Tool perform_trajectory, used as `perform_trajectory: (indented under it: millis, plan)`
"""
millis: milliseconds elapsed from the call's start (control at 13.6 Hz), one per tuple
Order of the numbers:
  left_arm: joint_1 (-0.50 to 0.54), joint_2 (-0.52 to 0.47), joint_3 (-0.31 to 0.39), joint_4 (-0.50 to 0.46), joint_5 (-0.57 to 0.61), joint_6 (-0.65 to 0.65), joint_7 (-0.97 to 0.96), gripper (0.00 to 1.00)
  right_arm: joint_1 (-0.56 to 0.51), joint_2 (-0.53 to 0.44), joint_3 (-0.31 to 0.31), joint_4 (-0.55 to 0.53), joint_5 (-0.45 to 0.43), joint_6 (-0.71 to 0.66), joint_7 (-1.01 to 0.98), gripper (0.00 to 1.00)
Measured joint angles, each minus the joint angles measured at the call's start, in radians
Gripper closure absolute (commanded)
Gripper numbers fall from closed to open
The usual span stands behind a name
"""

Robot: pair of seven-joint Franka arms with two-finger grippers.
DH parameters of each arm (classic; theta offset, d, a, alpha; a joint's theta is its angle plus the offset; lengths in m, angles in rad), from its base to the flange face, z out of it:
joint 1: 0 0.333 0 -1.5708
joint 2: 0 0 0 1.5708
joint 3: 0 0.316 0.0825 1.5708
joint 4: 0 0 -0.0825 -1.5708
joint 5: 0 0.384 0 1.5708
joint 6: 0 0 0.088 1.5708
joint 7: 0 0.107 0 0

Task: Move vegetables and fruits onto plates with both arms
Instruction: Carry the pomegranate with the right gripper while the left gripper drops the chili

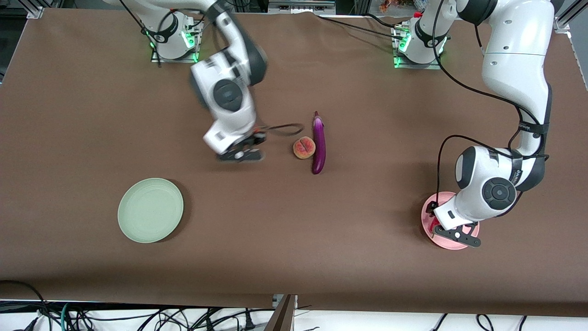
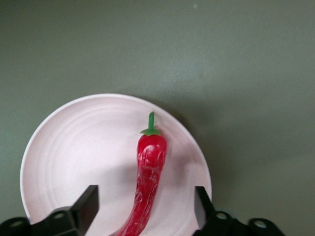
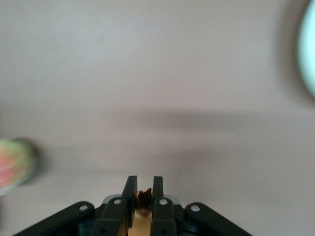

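The left tool (image 1: 459, 236) hangs low over the pink plate (image 1: 429, 207) at the left arm's end of the bench (image 1: 367, 257). It is released, its fingers (image 2: 88, 201) spread on either side of the chili pepper (image 2: 150, 172), which lies on the plate. The chili looks light, wrinkled and a little soft. If it needs moving again, a gentle pinch across its thicker upper body would probably suit it best.

The right tool (image 1: 241, 155) is over bare bench beside the peach (image 1: 303, 147). It is clenched on a small brown thing with yellow beneath it, most likely the tip of a fruit (image 3: 143, 196). The tip is a small hold for a whole fruit, so it could swing or snap off.

The peach touches the eggplant (image 1: 319, 145) at mid-bench. The peach is round and likely to roll, so it is best gripped across its widest part. The eggplant is long, glossy and probably slippery, and should be taken near its middle so it balances. The green plate (image 1: 150, 210) sits bare toward the right arm's end, nearer the camera.
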Motion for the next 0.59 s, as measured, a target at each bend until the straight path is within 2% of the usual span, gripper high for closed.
perform_trajectory:
  millis: [147, 367, 587]
  plan:
    - [0.000, -0.018, -0.002, 0.014, -0.024, -0.021, 0.000, 0.00, -0.128, 0.010, -0.042, -0.003, 0.001, 0.001, -0.221, 1.00]
    - [-0.001, -0.082, -0.022, 0.024, -0.031, -0.124, -0.005, 0.00, -0.355, 0.058, -0.043, 0.001, 0.020, 0.044, -0.530, 1.00]
    - [-0.003, -0.159, -0.048, 0.029, -0.032, -0.230, -0.050, 0.00, -0.473, 0.140, -0.039, 0.003, 0.106, 0.166, -0.716, 1.00]
